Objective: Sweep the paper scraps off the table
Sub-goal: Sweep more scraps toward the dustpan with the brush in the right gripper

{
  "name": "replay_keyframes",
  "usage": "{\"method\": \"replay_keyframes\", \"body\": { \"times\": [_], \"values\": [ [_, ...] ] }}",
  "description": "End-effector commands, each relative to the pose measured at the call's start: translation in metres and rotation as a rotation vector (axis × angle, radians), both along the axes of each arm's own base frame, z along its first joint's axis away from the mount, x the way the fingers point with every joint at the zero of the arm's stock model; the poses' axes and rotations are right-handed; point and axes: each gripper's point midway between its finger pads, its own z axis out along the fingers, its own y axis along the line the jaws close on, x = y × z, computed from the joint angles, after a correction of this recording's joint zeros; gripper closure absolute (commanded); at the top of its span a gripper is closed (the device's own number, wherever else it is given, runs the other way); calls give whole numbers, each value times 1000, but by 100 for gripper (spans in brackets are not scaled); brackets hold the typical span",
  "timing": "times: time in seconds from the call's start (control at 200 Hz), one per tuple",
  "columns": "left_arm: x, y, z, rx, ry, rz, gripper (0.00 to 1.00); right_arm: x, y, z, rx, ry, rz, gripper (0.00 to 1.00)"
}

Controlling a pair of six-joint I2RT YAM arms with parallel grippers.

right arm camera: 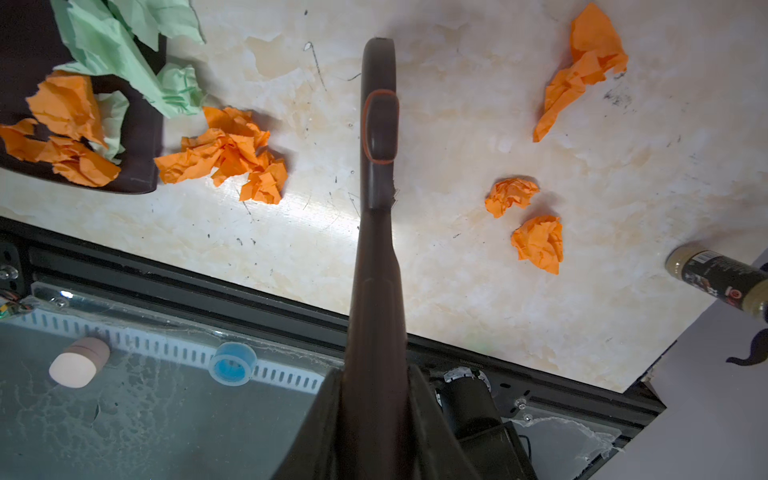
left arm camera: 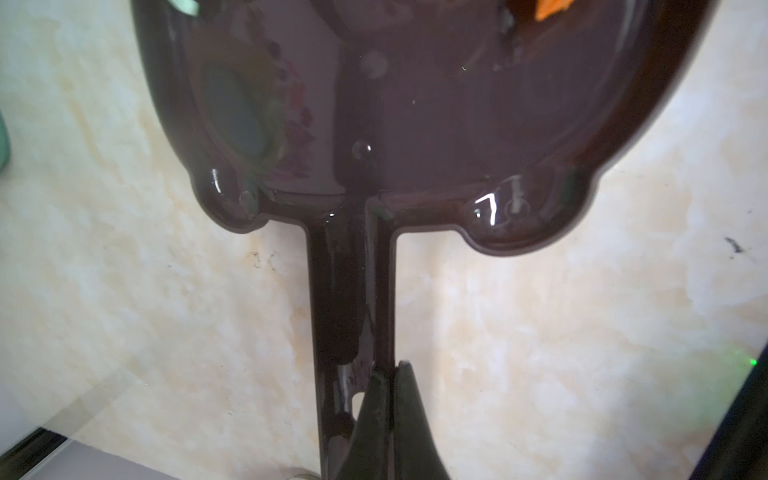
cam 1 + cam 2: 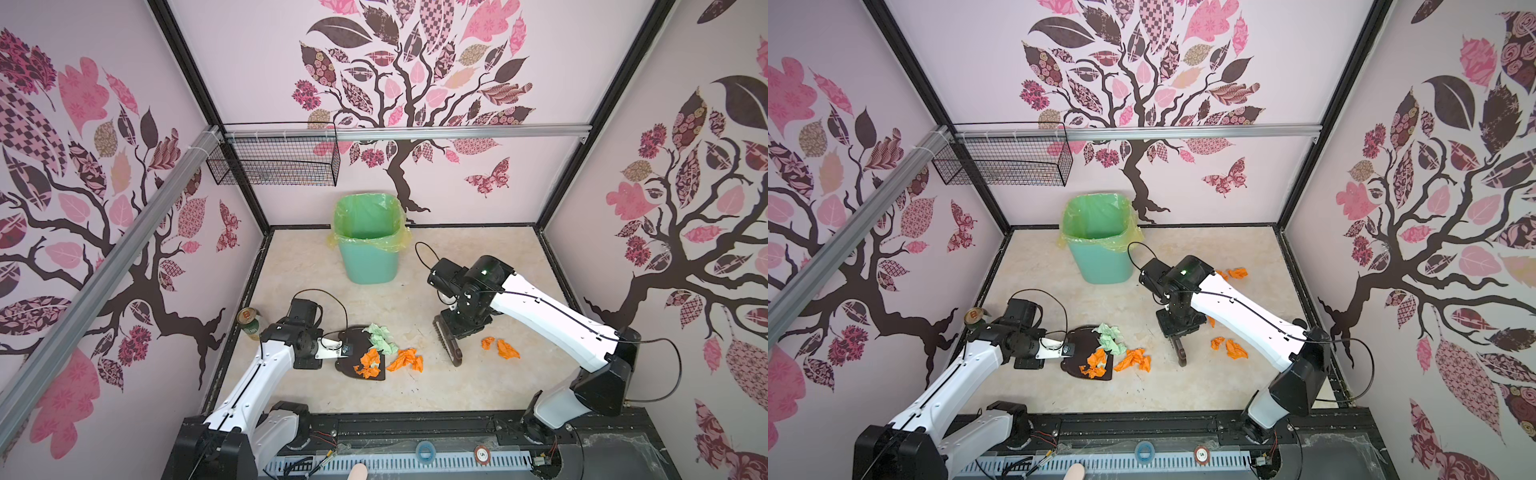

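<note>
My left gripper [image 2: 388, 368] sits close under its wrist camera, clenched on the thin handle of the dark brown dustpan [image 2: 436, 116], which rests on the table [image 3: 374, 395]. My right gripper [image 1: 376, 372] is clamped too, on the brush [image 1: 378, 137]. I hold the brush out past the dustpan's open edge, apart from it. Its far end is low over the table, and I cannot tell whether it touches.

Of the paper scraps [image 3: 380, 336], the pale green wads and several orange pieces [image 3: 368, 361] lie on the dustpan. One larger orange wad [image 3: 407, 359] lies on the table just beside the open edge. Two more orange ones [image 3: 508, 349] lie well apart from the dustpan, on the far side of the brush. In a top view another orange scrap [image 3: 1237, 273] shows farther off again, behind my right arm. The lined green bin [image 3: 368, 245] stands upright beyond the dustpan, near the back wall.
</note>
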Motion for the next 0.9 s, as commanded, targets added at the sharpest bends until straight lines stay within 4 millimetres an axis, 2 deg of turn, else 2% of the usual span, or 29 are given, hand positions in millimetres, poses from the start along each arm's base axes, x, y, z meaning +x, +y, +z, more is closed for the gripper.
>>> {"method": "replay_keyframes", "body": {
  "times": [0.0, 0.26, 0.41, 0.58, 0.695, 0.895],
  "values": [
    [-15, -2, -16, 1, 56, -18, 100, -17, 19, -8, 13, 90, 13, 100],
    [-17, -15, -17, -4, 46, -41, 100, -23, 58, -22, 57, 138, 34, 100],
    [-13, -20, -17, -7, 45, -41, 100, -19, 85, -18, 155, 142, 26, 100],
    [-9, -20, -23, 1, 65, -27, 100, -25, 116, -15, 280, 166, 28, 100],
    [-7, -22, -25, -5, 68, -20, 100, -27, 124, -16, 305, 174, 30, 100],
    [5, -26, -22, -15, 50, 3, 100, -25, 120, -17, 287, 159, 26, 100]
  ]
}}
